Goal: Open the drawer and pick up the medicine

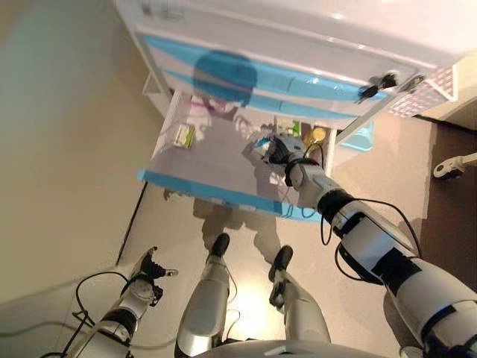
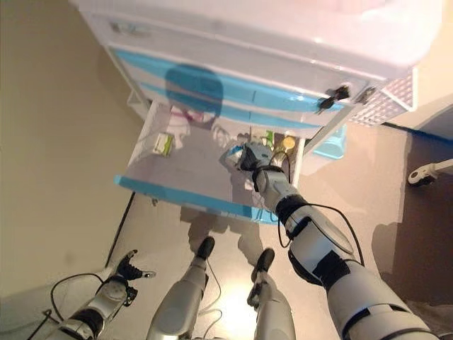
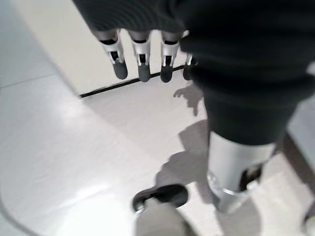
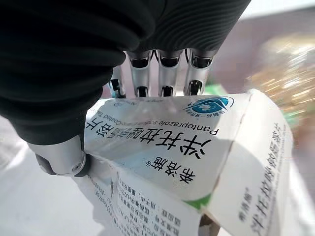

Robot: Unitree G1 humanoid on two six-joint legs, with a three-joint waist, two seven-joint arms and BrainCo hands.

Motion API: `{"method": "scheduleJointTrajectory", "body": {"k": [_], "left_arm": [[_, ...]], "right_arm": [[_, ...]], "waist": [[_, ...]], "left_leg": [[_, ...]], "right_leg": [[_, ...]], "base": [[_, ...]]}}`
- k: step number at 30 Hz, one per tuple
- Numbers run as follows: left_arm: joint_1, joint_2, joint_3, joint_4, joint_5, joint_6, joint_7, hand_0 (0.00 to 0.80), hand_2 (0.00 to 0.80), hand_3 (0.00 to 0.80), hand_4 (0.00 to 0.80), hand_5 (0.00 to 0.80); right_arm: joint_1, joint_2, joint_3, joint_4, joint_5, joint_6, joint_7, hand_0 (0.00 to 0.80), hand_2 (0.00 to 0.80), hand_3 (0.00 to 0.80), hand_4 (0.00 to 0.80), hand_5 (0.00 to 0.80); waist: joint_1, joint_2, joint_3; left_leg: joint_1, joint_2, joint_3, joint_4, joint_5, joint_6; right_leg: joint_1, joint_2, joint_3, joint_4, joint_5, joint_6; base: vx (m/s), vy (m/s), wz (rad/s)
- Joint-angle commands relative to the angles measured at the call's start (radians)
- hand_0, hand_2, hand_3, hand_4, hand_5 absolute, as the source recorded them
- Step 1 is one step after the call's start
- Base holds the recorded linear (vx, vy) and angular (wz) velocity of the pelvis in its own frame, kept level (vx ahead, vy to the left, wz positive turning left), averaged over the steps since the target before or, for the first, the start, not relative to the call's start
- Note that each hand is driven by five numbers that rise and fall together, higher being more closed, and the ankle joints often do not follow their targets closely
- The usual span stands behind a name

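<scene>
The white cabinet (image 1: 298, 30) has blue drawer fronts, and its bottom drawer (image 1: 216, 160) is standing pulled out. The right hand (image 1: 277, 149) is reaching into the drawer near its right side. In the right wrist view, its fingers (image 4: 165, 73) and thumb are curling around a white medicine box (image 4: 197, 162) with teal marks, squeezing it tight. A small green and white box (image 1: 183, 134) is lying at the drawer's left side. A yellow thing (image 1: 319, 134) is sitting by the right wall. The left hand (image 1: 147, 270) is hanging low over the floor (image 3: 59, 162), fingers loose, holding nothing.
</scene>
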Motion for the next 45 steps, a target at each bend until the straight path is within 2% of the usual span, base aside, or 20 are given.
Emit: {"method": "scheduleJointTrajectory", "body": {"k": [1,12,21,33,45], "left_arm": [[0.03,-0.002,0.008,0.053,0.025,-0.004,-0.003,0.0,0.0,0.0,0.0,0.0],[0.101,-0.041,0.051,0.091,0.049,0.001,-0.028,0.0,0.0,0.0,0.0,0.0],[0.157,-0.057,0.127,0.135,0.086,0.018,-0.043,0.0,0.0,0.0,0.0,0.0],[0.211,-0.069,0.207,0.153,0.139,0.034,-0.057,0.0,0.0,0.0,0.0,0.0],[0.231,-0.076,0.24,0.158,0.168,0.051,-0.06,0.0,0.0,0.0,0.0,0.0]], "right_arm": [[-0.069,-0.04,0.006,-0.009,0.004,-0.033,-0.004,0.8,0.8,0.8,0.8,0.8],[0.04,-0.078,0.001,-0.133,-0.009,-0.057,0.04,0.8,0.8,0.8,0.8,0.8],[0.182,-0.173,-0.041,-0.387,0.022,-0.09,0.097,0.8,0.8,0.8,0.8,0.8],[0.39,-0.293,-0.197,-0.68,0.086,-0.124,0.128,0.8,0.8,0.8,0.8,0.8],[0.522,-0.336,-0.346,-0.833,0.139,-0.133,0.101,0.8,0.8,0.8,0.8,0.8]], "waist": [[-0.008,0.007,-0.018],[-0.048,0.023,-0.136],[-0.082,0.026,-0.223],[-0.109,0.04,-0.273],[-0.125,0.045,-0.284]], "left_leg": [[0.008,-0.013,0.052,-0.117,0.063,0.038],[0.135,0.007,0.107,-0.218,0.075,0.03],[0.205,0.021,0.141,-0.243,0.062,0.023],[0.27,0.029,0.16,-0.24,0.03,0.024],[0.298,0.034,0.167,-0.24,0.016,0.027]], "right_leg": [[0.045,-0.009,0.016,0.073,-0.069,0.083],[0.147,0.007,0.038,-0.03,-0.042,0.093],[0.208,0.015,0.052,-0.068,-0.043,0.097],[0.26,0.018,0.064,-0.066,-0.067,0.094],[0.281,0.02,0.071,-0.065,-0.079,0.091]], "base": [[0.056,0.028,-0.33],[0.061,0.018,-0.21],[0.057,0.004,-0.13],[0.051,-0.002,-0.09],[0.014,-0.003,-0.02]]}}
